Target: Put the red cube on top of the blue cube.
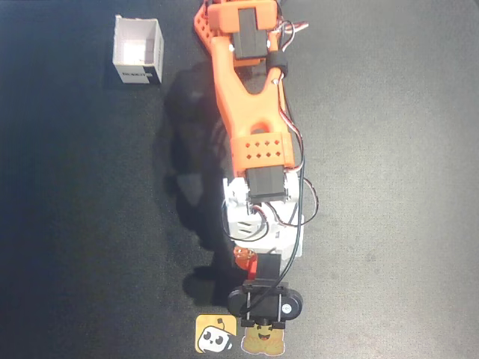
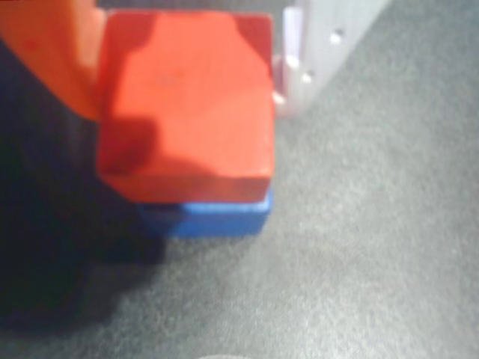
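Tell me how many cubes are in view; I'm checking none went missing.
2. In the wrist view, the red cube sits on the blue cube, between the gripper's fingers. Overhead, the arm hides the blue one and most of the red; others could be hidden.

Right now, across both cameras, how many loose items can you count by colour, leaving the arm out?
Red: 1, the red cube, sitting over the blue one in the wrist view
Blue: 1, the blue cube, mostly covered by the red
White: 1, the open-topped box at upper left in the overhead view
Yellow/tan: 2, the stickers at the bottom edge
Total: 5
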Action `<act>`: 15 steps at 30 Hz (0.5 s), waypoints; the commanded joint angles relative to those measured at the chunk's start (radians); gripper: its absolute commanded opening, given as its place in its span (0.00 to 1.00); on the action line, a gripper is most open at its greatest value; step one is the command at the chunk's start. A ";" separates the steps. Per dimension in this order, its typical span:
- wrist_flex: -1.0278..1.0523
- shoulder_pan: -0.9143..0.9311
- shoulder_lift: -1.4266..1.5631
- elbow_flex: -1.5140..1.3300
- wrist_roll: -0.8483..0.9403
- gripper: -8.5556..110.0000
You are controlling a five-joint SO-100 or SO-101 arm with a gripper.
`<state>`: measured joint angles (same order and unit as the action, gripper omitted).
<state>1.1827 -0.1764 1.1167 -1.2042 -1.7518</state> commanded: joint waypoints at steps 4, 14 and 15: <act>-0.020 -0.012 0.006 0.061 0.009 0.14; -0.026 -0.015 -0.003 0.063 0.009 0.19; -0.026 -0.015 -0.003 0.063 0.009 0.19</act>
<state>1.1689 -0.1825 1.1091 -1.2042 -1.7457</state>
